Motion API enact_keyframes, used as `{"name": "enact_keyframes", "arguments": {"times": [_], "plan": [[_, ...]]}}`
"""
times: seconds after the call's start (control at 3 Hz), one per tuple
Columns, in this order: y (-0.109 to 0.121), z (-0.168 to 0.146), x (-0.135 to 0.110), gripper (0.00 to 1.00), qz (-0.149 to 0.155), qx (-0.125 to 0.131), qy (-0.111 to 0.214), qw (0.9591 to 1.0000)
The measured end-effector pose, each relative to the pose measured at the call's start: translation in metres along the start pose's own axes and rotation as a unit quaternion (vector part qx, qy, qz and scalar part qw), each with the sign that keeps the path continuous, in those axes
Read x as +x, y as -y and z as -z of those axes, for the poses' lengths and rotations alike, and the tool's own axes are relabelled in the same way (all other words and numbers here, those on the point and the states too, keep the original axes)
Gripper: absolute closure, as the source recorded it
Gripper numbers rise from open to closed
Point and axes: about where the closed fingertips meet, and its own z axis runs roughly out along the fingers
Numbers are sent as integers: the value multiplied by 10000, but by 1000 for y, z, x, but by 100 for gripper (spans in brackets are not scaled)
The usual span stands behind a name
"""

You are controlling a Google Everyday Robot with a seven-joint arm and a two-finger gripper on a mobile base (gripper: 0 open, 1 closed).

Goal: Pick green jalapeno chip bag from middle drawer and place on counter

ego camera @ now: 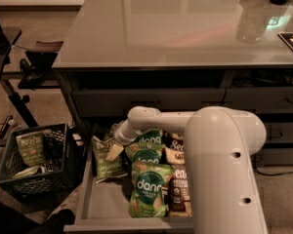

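The gripper (114,151) reaches into the open middle drawer (103,204), poised over the back end of the green jalapeno chip bag (107,168), which lies lengthwise toward the drawer's front along its left side; whether the tool grips anything cannot be told.

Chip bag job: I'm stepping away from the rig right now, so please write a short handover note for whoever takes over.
Pincer: down inside the open drawer, at the top edge of the olive-green chip bag. A grasp is not confirmed.
Chip bag: lies at the drawer's left side, next to the brighter green bags and the brown bags.
Counter: no chip bag on it.
Done: drawer open, arm reached in to the bag.
Left: secure the bag, lift it out, set it on the counter.
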Motion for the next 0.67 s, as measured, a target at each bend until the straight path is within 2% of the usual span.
{"name": "enact_keyframes", "arguments": {"times": [0.67], "plan": [[-6, -22, 8, 13, -51, -269, -122, 9995]]}}
